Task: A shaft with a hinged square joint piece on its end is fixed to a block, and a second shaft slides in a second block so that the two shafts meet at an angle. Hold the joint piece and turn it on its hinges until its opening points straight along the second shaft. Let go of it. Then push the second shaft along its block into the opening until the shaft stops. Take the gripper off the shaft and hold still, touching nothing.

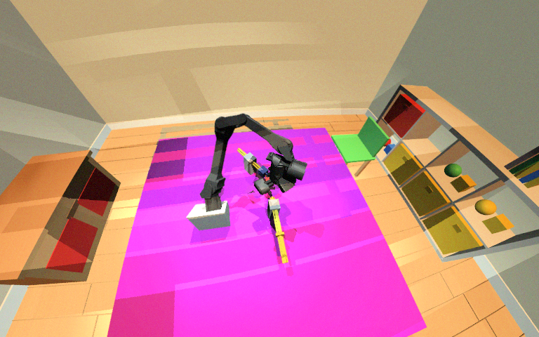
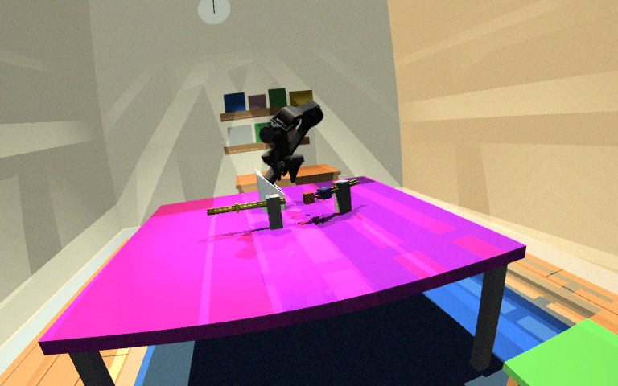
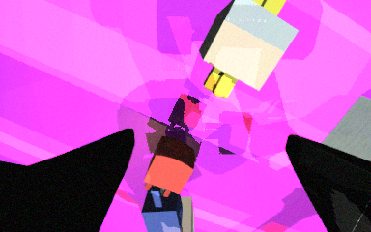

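Observation:
The orange joint piece (image 2: 308, 197) (image 3: 169, 174) hangs on its hinges from a blue part (image 1: 262, 170) (image 2: 323, 193) (image 3: 161, 222) on the first shaft (image 1: 241, 151) (image 2: 352, 182), held by its block (image 1: 249, 163) (image 2: 342, 198). The yellow second shaft (image 1: 279, 234) (image 2: 223, 209) (image 3: 221, 83) runs through its block (image 1: 274, 205) (image 2: 274, 212) (image 3: 248, 48); a gap separates its short inner end from the joint piece. The joint piece faces roughly toward that end; exact alignment is unclear. My gripper (image 2: 286, 176) (image 3: 211, 138) is open and empty above the gap, touching neither.
The arm's pale base (image 1: 210, 218) (image 2: 269, 190) (image 3: 357, 126) stands beside the two blocks. The second shaft has a collar (image 1: 279, 234) (image 2: 236, 207) on its outer part. A green chair (image 1: 355, 147) and a shelf unit (image 1: 449, 130) stand beyond the table.

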You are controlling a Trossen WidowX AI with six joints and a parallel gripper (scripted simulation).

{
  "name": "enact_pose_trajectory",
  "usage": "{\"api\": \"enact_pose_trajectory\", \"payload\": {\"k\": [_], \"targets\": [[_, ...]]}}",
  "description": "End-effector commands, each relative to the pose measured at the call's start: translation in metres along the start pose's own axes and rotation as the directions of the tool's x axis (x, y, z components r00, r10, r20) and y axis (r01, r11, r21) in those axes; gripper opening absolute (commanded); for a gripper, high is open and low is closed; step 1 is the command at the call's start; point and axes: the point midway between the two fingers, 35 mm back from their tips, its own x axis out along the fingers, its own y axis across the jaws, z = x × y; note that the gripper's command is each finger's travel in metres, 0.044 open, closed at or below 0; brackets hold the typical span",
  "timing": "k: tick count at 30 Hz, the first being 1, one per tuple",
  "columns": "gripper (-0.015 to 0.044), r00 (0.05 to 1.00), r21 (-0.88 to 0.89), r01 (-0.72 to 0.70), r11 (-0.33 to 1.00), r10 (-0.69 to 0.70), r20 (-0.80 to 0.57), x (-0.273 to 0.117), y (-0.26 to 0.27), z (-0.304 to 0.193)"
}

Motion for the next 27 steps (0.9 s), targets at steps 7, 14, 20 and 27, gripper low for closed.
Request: {"api": "enact_pose_trajectory", "payload": {"k": [7,14,20,27], "targets": [[0.0440,1.000,0.296,-0.002,0.955,0.005,-0.009,0.005,-0.001,0.000],[0.0440,1.000,0.393,-0.001,0.920,0.006,-0.010,0.006,-0.001,0.000],[0.0440,1.000,0.393,-0.002,0.919,0.005,-0.008,0.019,0.000,0.002],[0.0440,1.000,0.393,-0.002,0.919,0.006,-0.008,0.057,0.001,0.003]]}}
